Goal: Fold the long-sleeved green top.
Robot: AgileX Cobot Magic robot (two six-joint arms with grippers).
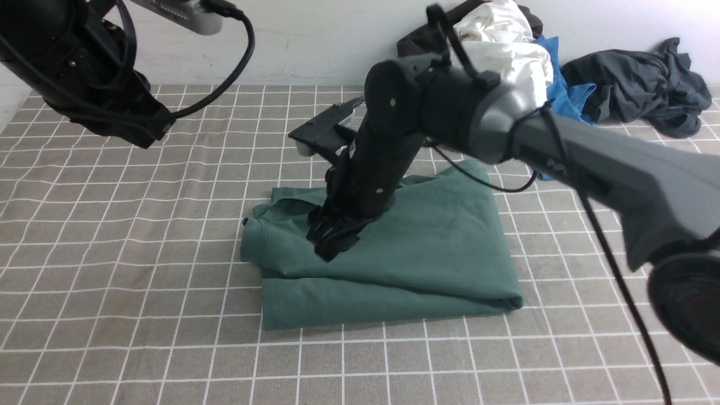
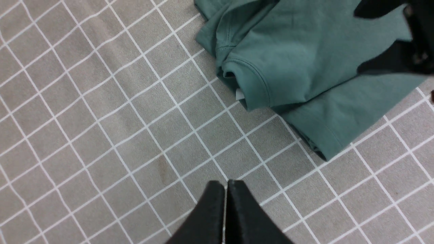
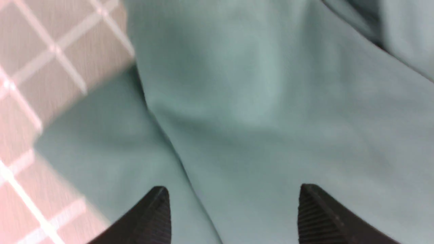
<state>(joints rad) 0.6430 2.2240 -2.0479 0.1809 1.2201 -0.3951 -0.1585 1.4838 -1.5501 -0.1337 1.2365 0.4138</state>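
The green long-sleeved top lies folded in layers in the middle of the checked cloth, its neck end toward the left. My right gripper points down at the top's upper layer near its left part. In the right wrist view that gripper is open, its two fingertips wide apart with only green fabric below and nothing pinched. My left gripper is shut and empty, hovering over bare cloth away from the top's neck edge. The left arm is raised at the far left.
A checked grey tablecloth covers the table. At the back right lies a pile of clothes: a white garment, a bright blue top and a dark charcoal garment. The wall stands just behind them.
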